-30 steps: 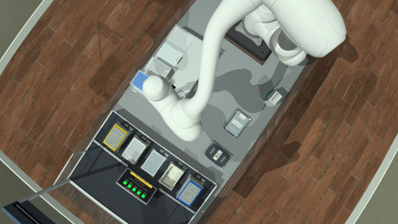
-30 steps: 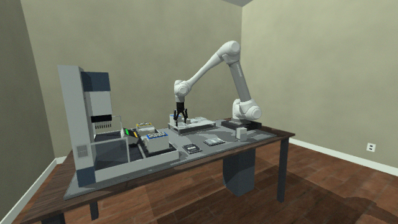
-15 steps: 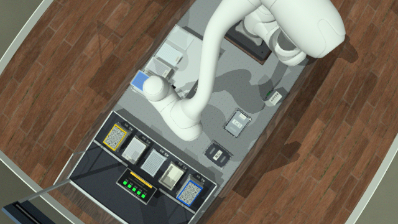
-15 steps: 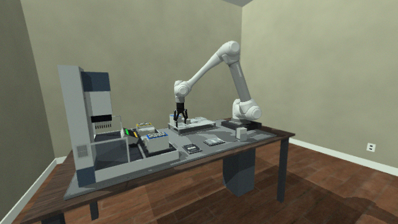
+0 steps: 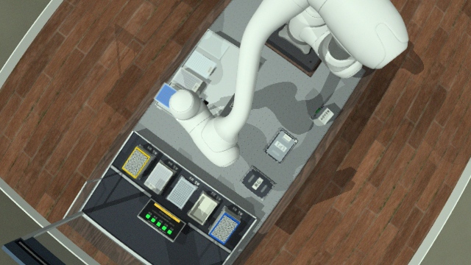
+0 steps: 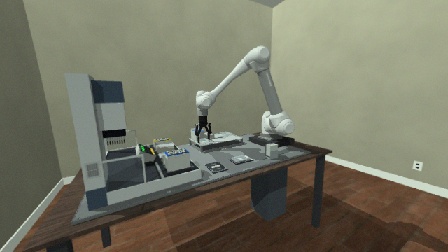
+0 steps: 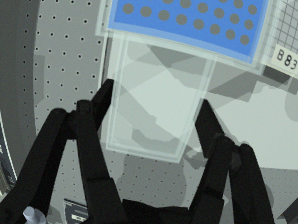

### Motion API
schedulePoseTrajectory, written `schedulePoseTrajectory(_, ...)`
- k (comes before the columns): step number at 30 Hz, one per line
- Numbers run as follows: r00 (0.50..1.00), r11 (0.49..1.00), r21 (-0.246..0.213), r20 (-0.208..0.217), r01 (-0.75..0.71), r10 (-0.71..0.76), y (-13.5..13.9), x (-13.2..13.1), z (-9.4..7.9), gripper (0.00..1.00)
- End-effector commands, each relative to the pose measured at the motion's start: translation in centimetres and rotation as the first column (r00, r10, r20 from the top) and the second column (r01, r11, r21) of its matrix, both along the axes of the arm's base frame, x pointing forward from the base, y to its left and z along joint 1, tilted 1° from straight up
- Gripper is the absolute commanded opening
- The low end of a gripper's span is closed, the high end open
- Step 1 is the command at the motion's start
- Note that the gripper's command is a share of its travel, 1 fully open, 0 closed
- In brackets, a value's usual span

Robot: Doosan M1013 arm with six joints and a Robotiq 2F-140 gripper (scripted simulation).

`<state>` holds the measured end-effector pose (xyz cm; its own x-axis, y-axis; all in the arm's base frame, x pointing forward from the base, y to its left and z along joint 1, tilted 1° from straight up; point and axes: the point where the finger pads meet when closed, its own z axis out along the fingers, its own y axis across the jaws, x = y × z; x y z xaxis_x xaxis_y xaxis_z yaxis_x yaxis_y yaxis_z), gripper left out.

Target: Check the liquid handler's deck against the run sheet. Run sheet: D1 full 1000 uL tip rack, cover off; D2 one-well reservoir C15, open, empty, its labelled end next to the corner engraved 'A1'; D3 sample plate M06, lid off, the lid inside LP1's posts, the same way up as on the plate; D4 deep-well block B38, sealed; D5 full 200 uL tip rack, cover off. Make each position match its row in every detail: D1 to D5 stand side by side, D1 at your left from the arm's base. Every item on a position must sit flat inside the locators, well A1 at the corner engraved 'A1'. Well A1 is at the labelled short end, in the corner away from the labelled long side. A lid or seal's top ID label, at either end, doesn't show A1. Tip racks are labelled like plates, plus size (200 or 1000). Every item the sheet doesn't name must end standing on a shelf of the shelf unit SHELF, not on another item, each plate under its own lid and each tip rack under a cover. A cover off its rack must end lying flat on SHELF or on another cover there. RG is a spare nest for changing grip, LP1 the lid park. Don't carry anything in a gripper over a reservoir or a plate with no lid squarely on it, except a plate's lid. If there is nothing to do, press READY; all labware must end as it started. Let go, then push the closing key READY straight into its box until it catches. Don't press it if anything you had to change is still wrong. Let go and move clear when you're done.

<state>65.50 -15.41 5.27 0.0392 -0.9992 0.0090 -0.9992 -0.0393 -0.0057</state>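
My gripper (image 7: pixel 155 100) hangs over the shelf unit SHELF (image 5: pixel 199 70), its fingers standing open on either side of a clear cover (image 7: pixel 158 106) that lies flat on the shelf. It also shows in the side view (image 6: pixel 203 134). Just beyond the cover stands a blue-topped item (image 7: pixel 193 4) with a partly visible label; it also shows from above (image 5: pixel 165 95). On the deck stand a blue-framed tip rack (image 5: pixel 224 228), an open reservoir (image 5: pixel 202 209), an uncovered plate (image 5: pixel 181 192), a pale-topped block (image 5: pixel 158 177) and a yellow-framed tip rack (image 5: pixel 136 162).
A lid lies in the lid park LP1 (image 5: pixel 281 146). The spare nest RG (image 5: pixel 261 184) stands near it. The READY box (image 5: pixel 322 115) is at the table's edge. Two more pale items (image 5: pixel 200 64) stand on SHELF. My arm hides part of the shelf.
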Motion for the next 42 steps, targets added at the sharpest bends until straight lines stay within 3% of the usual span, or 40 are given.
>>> schedulePoseTrajectory(1,1.0,1.0,0.0,0.001,0.0,0.0,0.0,0.05,0.08,0.67)
schedulePoseTrajectory(42,1.0,1.0,0.0,0.001,0.0,0.0,0.0,0.04,0.58,0.67)
